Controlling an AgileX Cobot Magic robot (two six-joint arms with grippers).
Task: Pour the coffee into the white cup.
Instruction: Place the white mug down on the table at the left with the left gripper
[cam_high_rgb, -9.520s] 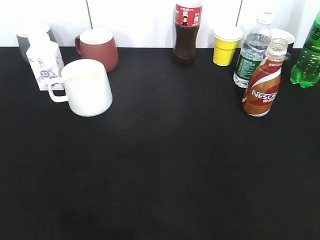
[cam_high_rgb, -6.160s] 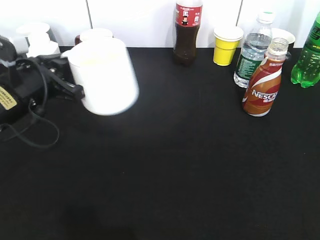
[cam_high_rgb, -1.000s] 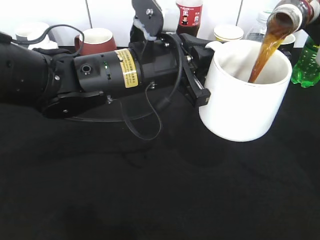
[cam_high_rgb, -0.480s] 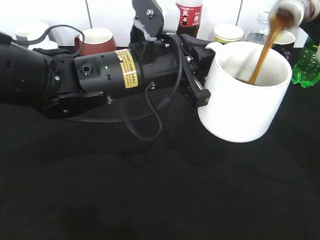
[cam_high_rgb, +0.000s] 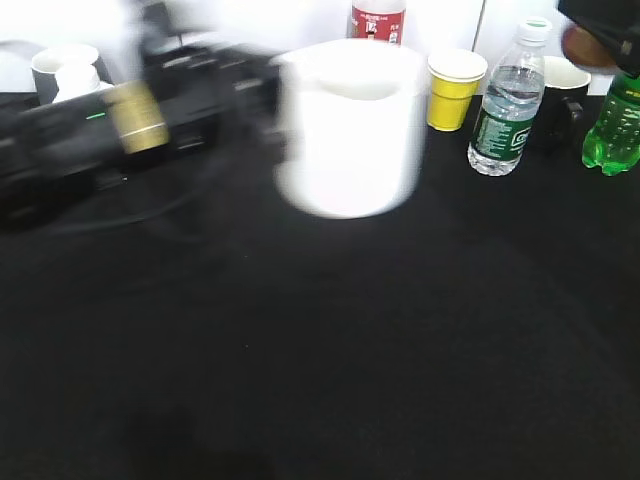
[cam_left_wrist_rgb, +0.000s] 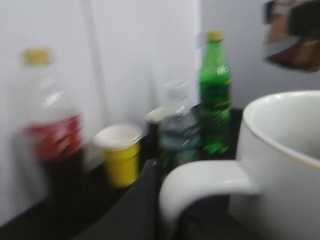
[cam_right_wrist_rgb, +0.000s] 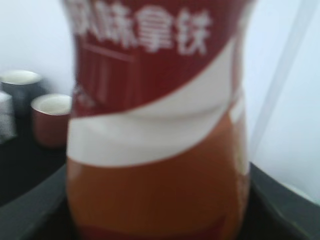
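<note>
Coffee (cam_right_wrist_rgb: 155, 130): bottle filling the right wrist view, label upright and blurred, sitting gripped in the right end effector, whose dark jaws are showing at the lower corners. In the exterior view only a red-brown patch is showing at the top right corner, under a dark shape.

White cup (cam_high_rgb: 350, 125): hanging blurred above the table (cam_high_rgb: 330, 360), centre-left of the back row, handle side toward the left arm (cam_high_rgb: 90, 130). Left end effector: fingers hidden under the handle (cam_left_wrist_rgb: 205, 185); grip cannot be read directly, though it is evidently carrying the cup.

Risk, as judged: the cup looks to be travelling fast, so any liquid inside could be sloshing over the rim; a swing rearward could be knocking the cola bottle (cam_high_rgb: 377, 18) or yellow paper cup (cam_high_rgb: 452, 88) just behind it.

Room: the back edge is crowding with water bottle (cam_high_rgb: 505, 100), green bottle (cam_high_rgb: 612, 125) and a dark cup (cam_high_rgb: 560, 100); the near and middle table is lying open for setting down.
</note>
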